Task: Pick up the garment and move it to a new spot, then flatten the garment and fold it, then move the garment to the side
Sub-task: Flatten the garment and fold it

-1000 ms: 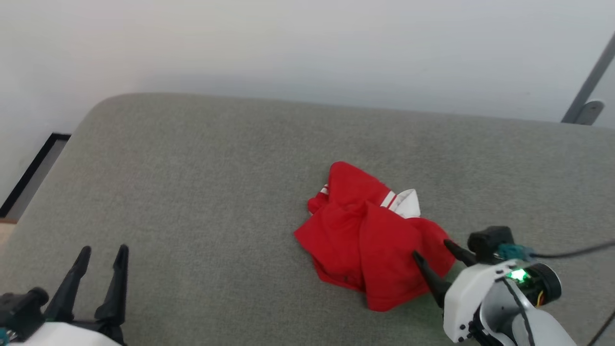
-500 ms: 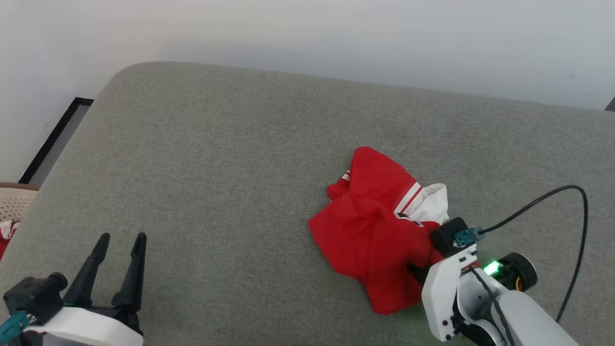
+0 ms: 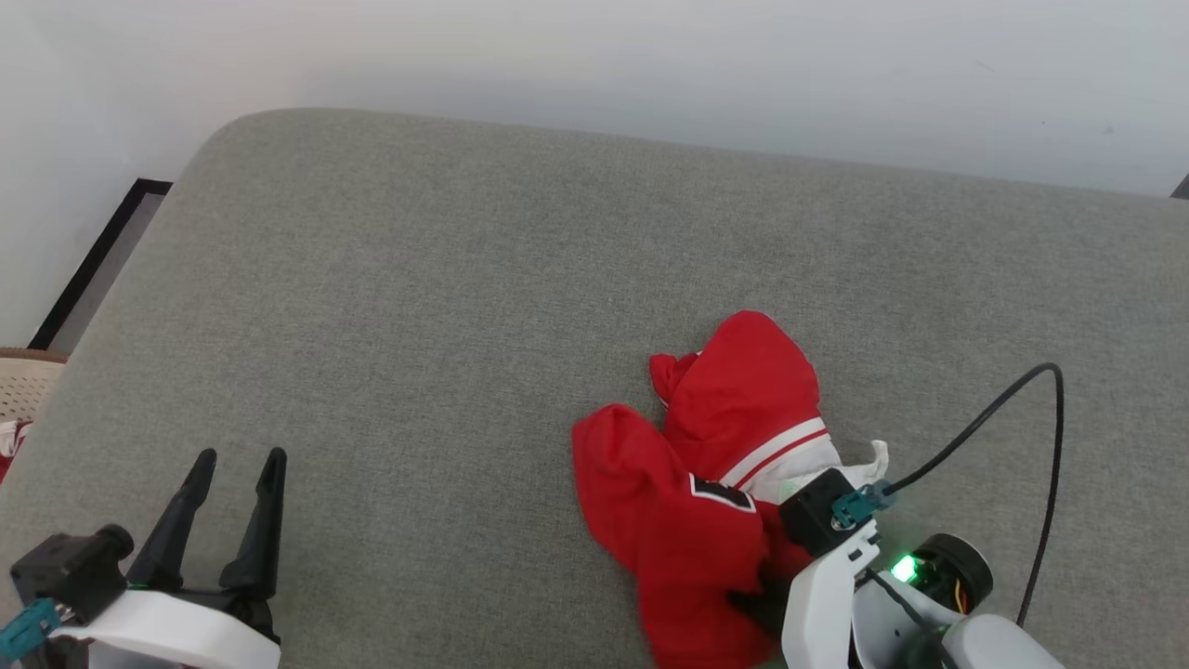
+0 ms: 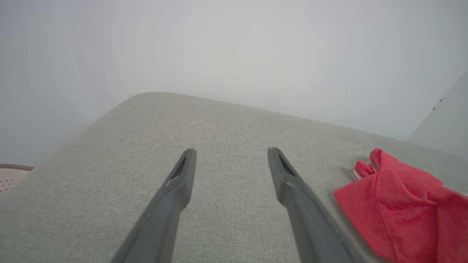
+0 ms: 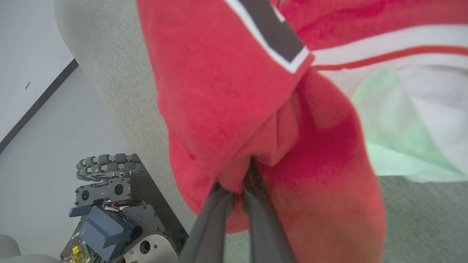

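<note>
The garment (image 3: 715, 483), a crumpled red jersey with a white sleeve, striped trim and a corner of a black, white-edged number, lies right of centre on the grey cushioned surface (image 3: 418, 307). My right gripper (image 3: 754, 602) is at its near edge, fingers buried in the cloth. In the right wrist view that gripper (image 5: 237, 188) is shut on a bunched red fold of the garment (image 5: 234, 91), which still lies on the surface. My left gripper (image 3: 235, 462) rests open at the lower left, well away from the garment (image 4: 398, 204); nothing lies between its spread fingers (image 4: 182, 179).
A beige perforated basket (image 3: 23, 386) with a bit of red cloth (image 3: 7, 441) sits past the surface's left edge. A black cable (image 3: 1012, 409) loops from my right wrist. My wheeled base (image 5: 109, 208) and the floor show below the near edge. A white wall stands behind.
My right gripper has closed on the garment's near edge and drawn it toward me; the cloth has bunched and the black number patch now shows. The head camera has shifted too.
</note>
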Tool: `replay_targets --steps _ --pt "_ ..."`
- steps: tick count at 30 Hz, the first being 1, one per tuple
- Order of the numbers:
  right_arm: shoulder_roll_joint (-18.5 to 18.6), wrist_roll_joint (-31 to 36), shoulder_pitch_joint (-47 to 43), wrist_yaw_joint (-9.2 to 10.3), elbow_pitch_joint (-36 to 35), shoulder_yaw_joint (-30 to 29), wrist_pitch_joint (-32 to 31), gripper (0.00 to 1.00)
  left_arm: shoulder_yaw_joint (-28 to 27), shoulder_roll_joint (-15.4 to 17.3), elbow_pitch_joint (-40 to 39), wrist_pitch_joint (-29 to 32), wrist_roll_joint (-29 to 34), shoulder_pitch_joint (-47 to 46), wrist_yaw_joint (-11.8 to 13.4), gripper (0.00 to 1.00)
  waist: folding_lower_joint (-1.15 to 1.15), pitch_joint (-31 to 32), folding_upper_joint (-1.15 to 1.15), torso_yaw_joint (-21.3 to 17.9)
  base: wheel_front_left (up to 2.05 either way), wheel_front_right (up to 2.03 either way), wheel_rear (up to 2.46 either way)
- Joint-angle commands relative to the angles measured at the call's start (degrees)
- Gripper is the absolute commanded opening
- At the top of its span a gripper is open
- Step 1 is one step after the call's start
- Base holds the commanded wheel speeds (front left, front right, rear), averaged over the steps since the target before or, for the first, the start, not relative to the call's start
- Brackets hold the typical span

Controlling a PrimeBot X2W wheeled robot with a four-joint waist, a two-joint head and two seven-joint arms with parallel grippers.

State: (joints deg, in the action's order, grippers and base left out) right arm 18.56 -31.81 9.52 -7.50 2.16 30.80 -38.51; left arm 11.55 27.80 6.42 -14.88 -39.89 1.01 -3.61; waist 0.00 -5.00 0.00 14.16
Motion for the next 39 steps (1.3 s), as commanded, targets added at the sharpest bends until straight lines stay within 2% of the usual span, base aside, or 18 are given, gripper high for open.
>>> replay_targets --steps 1,7,14,22,28,36,37,38,39 --pt "-0.2 0.0 -0.6 0.02 0.0 -0.2 -0.1 1.00 0.0 0.0 0.2 -0.2 -0.2 -1.1 -0.3 1.00 0.00 -0.2 0.00 0.1 0.00 0.00 0.00" --pt "-1.2 -0.3 -0.8 0.02 -1.8 -3.2 0.8 1.00 -0.2 -0.3 1.1 -0.3 -0.3 -1.9 -0.6 1.00 0.00 -0.9 0.00 -0.2 0.00 0.00 0.00" --pt "-1.7 1.8 -2.0 0.02 -6.3 -10.2 1.5 1.00 -1.0 -0.2 1.3 -0.3 -0.1 -1.8 -1.0 1.00 0.00 -1.2 0.00 -0.9 0.00 0.00 0.00" --pt "-2.4 4.7 -2.0 0.02 -6.6 -16.8 -0.7 1.00 -0.9 -0.4 1.5 -0.4 0.5 -2.2 -1.3 1.00 0.00 -1.7 0.00 -0.8 0.00 0.00 0.00" --pt "-3.3 6.1 0.4 0.02 -2.3 -19.3 -1.9 1.00 -0.5 -0.8 2.0 -0.4 0.7 -3.1 -1.7 1.00 0.00 -2.6 0.00 0.1 0.00 0.00 0.00" --pt "-3.9 6.0 6.4 0.02 8.3 -15.4 0.5 1.00 -0.2 -1.6 3.0 -0.4 1.1 -4.6 -2.2 1.00 0.00 -4.1 0.00 1.5 0.00 0.00 0.00" --pt "-3.7 6.2 7.1 0.02 9.5 -14.8 1.4 0.38 -0.2 -1.6 3.1 -0.4 1.2 -4.7 -2.3 1.00 0.00 -4.3 0.00 1.6 0.00 0.00 0.00" --pt "-3.6 6.3 7.8 0.02 10.6 -14.4 2.2 0.00 -0.1 -1.7 3.3 -0.4 1.3 -4.8 -2.3 1.00 0.00 -4.3 0.00 1.7 0.00 0.00 0.00" --pt "-3.5 6.3 8.4 0.02 11.5 -14.1 3.0 0.00 -0.2 -1.8 3.4 -0.4 1.2 -4.9 -2.4 1.00 0.00 -4.4 0.00 1.8 0.00 0.00 0.00"
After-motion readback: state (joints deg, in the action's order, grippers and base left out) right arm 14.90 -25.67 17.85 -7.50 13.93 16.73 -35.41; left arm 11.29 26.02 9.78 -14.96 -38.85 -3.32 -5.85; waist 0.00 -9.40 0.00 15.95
